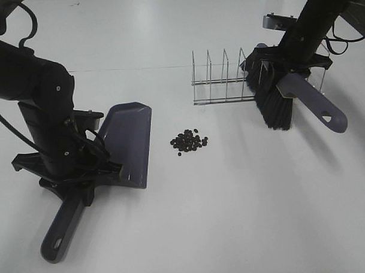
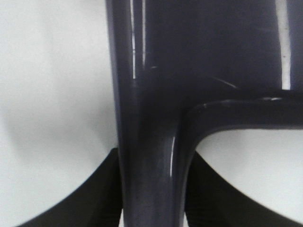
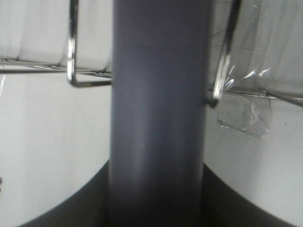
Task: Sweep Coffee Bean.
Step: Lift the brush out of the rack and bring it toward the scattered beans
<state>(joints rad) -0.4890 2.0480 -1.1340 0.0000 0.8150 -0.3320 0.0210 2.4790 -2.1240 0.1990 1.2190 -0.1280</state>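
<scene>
A white bench (image 1: 233,224) is seen from above, with two dark arms over it. The left arm (image 1: 37,87) is reached in from the left edge, and the right arm (image 1: 316,15) is brought down from the far right corner. A dark dustpan (image 1: 130,141) is laid flat near the left edge, its open lip turned toward the middle of the bench and its handle pointed at the near left corner. The left gripper (image 1: 82,187) is closed tight on that handle just behind the pan; in the left wrist view the handle (image 2: 151,142) is seen clamped between the two black fingers (image 2: 90,203). A brush (image 1: 276,103) is held tilted near the far right corner, black bristles down and grey handle slanted toward the right edge. The right gripper (image 1: 291,64) is clamped fully on the brush handle (image 3: 158,118). Whether the bristles are touching the bench cannot be told. A wire rack (image 1: 222,81) is stood just beside the brush, toward the far edge, its end wires (image 3: 73,56) showing on either side of the handle. The beans (image 1: 189,141) are gathered in one small loose heap near the middle of the bench, just beside the dustpan's lip and well apart from the brush.
</scene>
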